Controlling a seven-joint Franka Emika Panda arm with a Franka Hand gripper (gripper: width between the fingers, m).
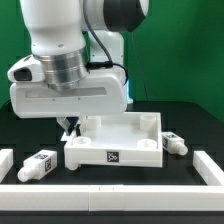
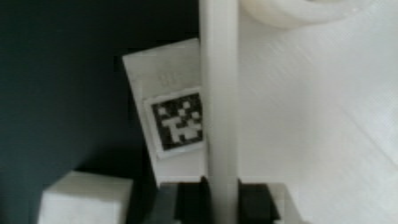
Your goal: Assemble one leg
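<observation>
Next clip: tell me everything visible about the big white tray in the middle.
The tray is a white, matt, plastic-looking rectangular panel with low raised walls around a sunken floor. A black-and-white square tag sits on the wall facing the camera. It lies flat, open side up, on the dark table. The gripper stands over its wall on the exterior view's left; the wrist view shows a thin wall between the fingers, apparently clamped.

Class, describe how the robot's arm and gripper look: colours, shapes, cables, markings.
The arm is glossy white with rounded casings, a black joint cover and a ribbed silver wrist ring. The gripper has a wide white boxy body and dark fingers. A black cable runs beside it.
</observation>
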